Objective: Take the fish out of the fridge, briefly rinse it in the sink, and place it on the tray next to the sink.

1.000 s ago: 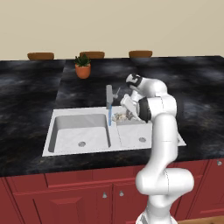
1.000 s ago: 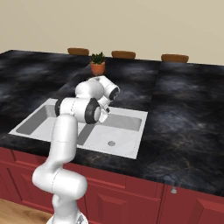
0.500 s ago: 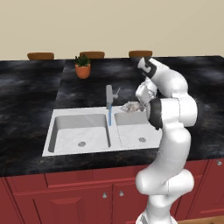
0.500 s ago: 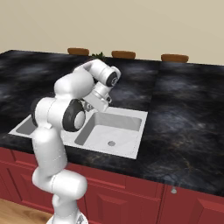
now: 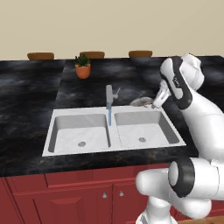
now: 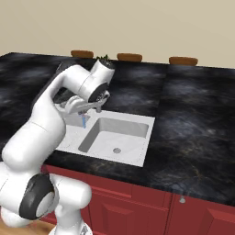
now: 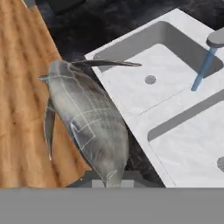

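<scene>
We see the sink [image 5: 113, 129] set in the black table [image 5: 30, 94], a blue stream falling from its faucet [image 5: 109, 95]. At its right rear corner our hand [image 5: 154, 103] is clamped on the fish [image 5: 141, 102], which sticks out leftward above the rim.

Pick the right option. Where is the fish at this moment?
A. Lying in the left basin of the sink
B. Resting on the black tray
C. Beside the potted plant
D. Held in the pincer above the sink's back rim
D: the fish sits in the pincer, up off the sink near its back rim, with water running from the faucet.
</scene>
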